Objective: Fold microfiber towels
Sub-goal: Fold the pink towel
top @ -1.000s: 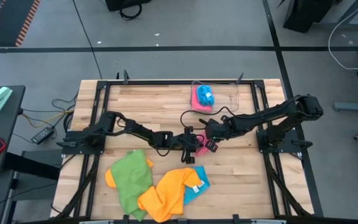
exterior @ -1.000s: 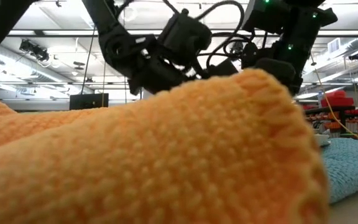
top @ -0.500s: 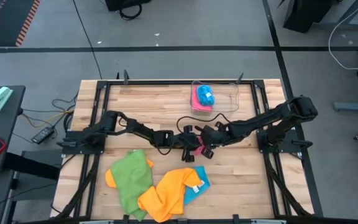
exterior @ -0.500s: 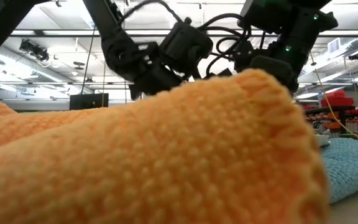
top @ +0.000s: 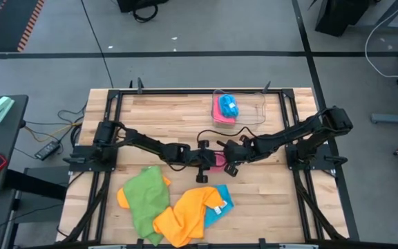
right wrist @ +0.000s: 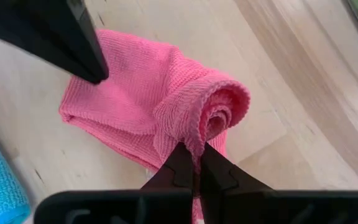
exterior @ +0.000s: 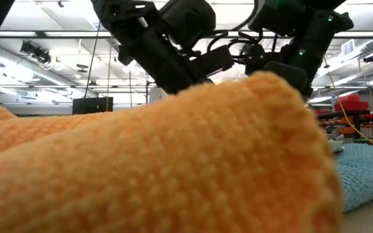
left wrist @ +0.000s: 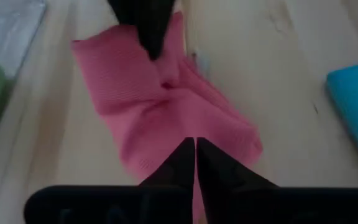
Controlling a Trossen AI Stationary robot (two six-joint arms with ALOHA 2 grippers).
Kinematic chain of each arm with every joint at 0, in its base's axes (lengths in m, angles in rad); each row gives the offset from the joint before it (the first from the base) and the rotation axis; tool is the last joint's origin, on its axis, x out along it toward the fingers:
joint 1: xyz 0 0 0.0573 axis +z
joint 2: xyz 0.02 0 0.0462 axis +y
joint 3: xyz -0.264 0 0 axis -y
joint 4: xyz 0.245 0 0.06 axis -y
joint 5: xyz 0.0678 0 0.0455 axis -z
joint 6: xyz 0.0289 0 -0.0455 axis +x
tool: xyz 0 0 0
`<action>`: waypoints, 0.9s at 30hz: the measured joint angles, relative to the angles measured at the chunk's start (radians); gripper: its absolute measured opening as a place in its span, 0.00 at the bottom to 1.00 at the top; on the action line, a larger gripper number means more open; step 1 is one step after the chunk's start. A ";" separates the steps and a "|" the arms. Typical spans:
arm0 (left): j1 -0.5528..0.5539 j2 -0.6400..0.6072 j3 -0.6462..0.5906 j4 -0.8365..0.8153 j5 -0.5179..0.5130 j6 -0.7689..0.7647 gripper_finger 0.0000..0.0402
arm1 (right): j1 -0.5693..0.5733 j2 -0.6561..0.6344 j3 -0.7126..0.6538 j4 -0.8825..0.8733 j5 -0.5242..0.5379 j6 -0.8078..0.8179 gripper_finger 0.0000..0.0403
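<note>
A pink microfiber towel lies crumpled mid-table between my two grippers. My right gripper is shut on a rolled-up fold of it. My left gripper is shut, its tips over the towel's other half, and its dark finger also shows in the right wrist view. Green, orange and sky blue towels lie heaped near the table's front edge. My left gripper hovers at the pink towel's flat part, slanting down from the table's left; I cannot tell whether its tips touch the cloth. My right gripper pinches a rolled fold of several layers between its two fingers, slanting down from the table's right. That fold is raised, and the rest of the towel lies on the table.
A clear tray at the far side holds folded pink and blue cloths. In the low view the orange towel fills the foreground, with the blue one to its right. Black frame rails run along the table's left and right sides.
My left gripper has risen and tipped closer to level above the pink towel, staying shut. My right gripper shifted a little toward the table's left with its fold early on, then kept still.
</note>
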 joint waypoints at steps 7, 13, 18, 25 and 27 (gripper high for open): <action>-0.005 0.026 -0.001 -0.095 -0.001 -0.038 0.04 | 0.000 0.000 0.000 0.004 0.000 0.005 0.02; -0.005 0.052 0.000 -0.027 -0.004 -0.046 0.03 | 0.001 0.000 0.000 0.039 0.000 0.011 0.02; -0.005 0.054 -0.001 -0.004 -0.003 -0.045 0.05 | 0.000 0.000 0.000 0.076 -0.028 0.023 0.02; -0.005 0.055 -0.001 0.003 -0.003 -0.043 0.03 | 0.000 0.000 0.000 0.154 -0.060 0.040 0.02; -0.005 0.055 -0.001 0.003 -0.003 -0.044 0.03 | 0.000 0.000 0.000 0.160 -0.063 0.052 0.03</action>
